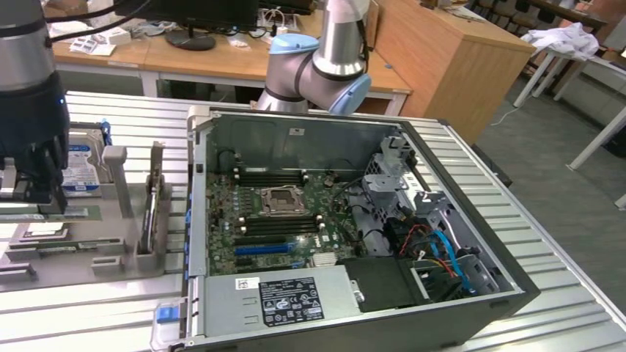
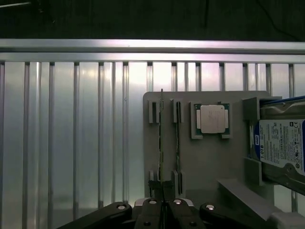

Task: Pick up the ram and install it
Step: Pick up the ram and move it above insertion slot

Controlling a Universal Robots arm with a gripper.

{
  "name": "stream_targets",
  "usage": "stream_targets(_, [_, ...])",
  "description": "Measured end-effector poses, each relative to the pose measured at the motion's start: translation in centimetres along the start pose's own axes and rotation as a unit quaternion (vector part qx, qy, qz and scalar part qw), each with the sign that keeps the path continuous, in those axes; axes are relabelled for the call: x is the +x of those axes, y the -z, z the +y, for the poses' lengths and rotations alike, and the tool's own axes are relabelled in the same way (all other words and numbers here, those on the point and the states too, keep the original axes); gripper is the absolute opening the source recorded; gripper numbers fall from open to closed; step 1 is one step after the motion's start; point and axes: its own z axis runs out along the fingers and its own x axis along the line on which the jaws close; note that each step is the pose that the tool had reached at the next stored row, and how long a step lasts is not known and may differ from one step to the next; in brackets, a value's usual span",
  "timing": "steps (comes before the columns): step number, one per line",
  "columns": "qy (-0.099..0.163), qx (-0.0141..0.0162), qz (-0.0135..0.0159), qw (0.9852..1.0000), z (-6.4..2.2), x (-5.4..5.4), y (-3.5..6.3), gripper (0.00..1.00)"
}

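The exterior view looks down at a slant from a raised spot on the near side of the ribbed tabletop [image 1: 127, 110]. It faces the open computer case [image 1: 293, 136] and the room beyond, from a middling distance. The wrist view looks straight down past the fingers [image 2: 151, 214], close above the tabletop [image 2: 71, 133]. Both views share the grey tray [image 1: 88, 242] [image 2: 200, 162] and the hard drive [image 1: 80, 165] [image 2: 281, 143], at the exterior view's left.

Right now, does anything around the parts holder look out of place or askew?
The ram held by the gripper overshoots the grey holder's edge, unlike the second stick beside it; otherwise nothing stands out.
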Motion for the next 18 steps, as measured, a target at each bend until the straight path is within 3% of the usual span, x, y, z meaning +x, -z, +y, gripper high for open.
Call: stream_targets(18, [0.0, 0.0, -0.0001, 1.0, 0.22, -0.1, 4.75, 0.12])
